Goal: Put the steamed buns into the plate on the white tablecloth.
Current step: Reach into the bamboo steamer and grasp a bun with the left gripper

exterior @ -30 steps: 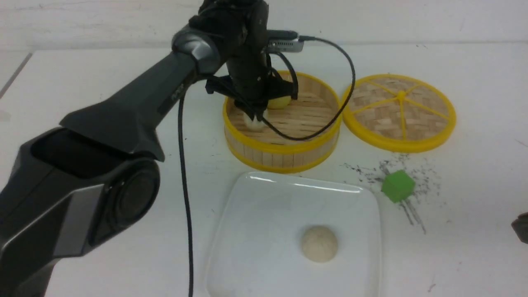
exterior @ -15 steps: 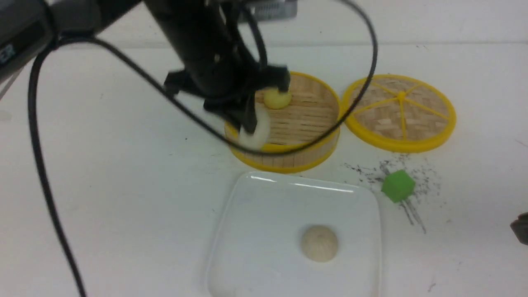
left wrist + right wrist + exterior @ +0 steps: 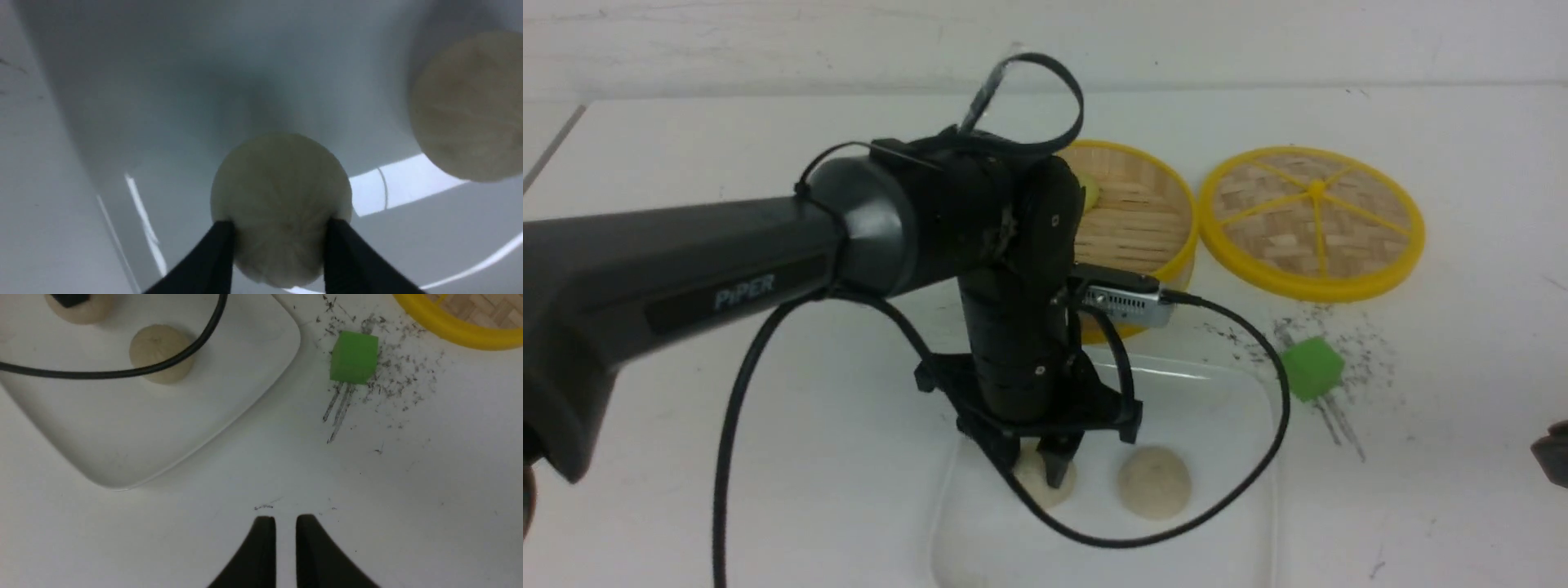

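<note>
The left gripper [image 3: 1039,475] has just brought a second beige bun [image 3: 281,192] down onto the plate [image 3: 1233,425], beside the first bun [image 3: 1154,482], and its jaws now stand parted around it, so only the yellow bun [image 3: 1089,193], beyond the plate, remains.
</note>
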Available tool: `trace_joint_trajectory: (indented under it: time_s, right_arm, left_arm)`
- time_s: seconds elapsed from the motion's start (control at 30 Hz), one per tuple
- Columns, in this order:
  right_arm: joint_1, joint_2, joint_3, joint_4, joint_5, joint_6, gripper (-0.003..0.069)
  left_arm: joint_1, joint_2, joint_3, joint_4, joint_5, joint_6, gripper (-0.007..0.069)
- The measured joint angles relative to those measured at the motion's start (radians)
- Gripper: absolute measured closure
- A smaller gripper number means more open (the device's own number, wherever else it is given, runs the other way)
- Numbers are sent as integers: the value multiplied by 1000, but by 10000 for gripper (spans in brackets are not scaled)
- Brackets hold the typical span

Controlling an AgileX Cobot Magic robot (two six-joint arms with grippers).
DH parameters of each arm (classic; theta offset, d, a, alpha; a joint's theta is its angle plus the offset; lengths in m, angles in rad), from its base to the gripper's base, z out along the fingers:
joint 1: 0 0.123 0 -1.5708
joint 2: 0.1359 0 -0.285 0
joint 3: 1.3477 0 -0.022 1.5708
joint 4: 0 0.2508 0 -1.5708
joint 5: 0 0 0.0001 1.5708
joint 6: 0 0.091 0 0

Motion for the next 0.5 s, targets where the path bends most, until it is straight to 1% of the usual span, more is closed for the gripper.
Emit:
trace_joint_trajectory:
  time_s: [0.1, 0.13, 0.2, 0.27, 0.33, 0.4, 0.47, 0.5]
  right_arm:
    - [0, 0, 0, 5, 0, 0, 550]
    - [0, 0, 0, 5, 0, 0, 550]
    - [0, 0, 0, 5, 0, 0, 548]
    - [0, 0, 0, 5, 0, 0, 546]
    - [0, 0, 0, 5, 0, 0, 544]
    - [0, 0, 0, 5, 0, 0, 541]
    - [0, 0, 0, 5, 0, 0, 538]
    - [0, 0, 0, 5, 0, 0, 538]
  left_arm:
    - [-1, 1, -85, 84, 35, -38, 171]
    - [-1, 1, -92, 89, 37, -42, 167]
    - [-1, 1, -186, 157, 51, -63, 133]
    - [4, 13, -289, 210, 51, -98, 126]
    - [16, 34, -377, 237, 52, -134, 127]
    - [34, 66, -465, 243, 52, -151, 132]
    - [85, 152, -646, 227, 57, -166, 150]
    - [103, 185, -704, 213, 60, -166, 154]
